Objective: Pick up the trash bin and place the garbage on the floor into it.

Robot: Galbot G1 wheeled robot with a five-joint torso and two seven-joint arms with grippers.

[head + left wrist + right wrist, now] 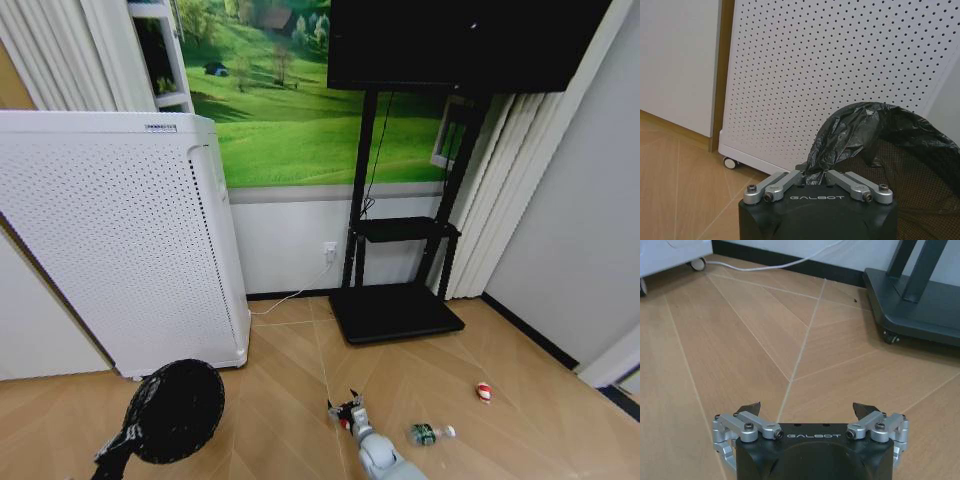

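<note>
Head view: left gripper (128, 437) clamps the trash bin (175, 408) at seven o'clock; right gripper (807, 410), marked GALBOT, gapes over the floor (740, 355); garbage (430, 433) at five o'clock.

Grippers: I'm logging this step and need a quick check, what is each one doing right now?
Left gripper: shut on the trash bin, pinching its rim and black liner.
Right gripper: open, holding nothing, over the floor.
</note>
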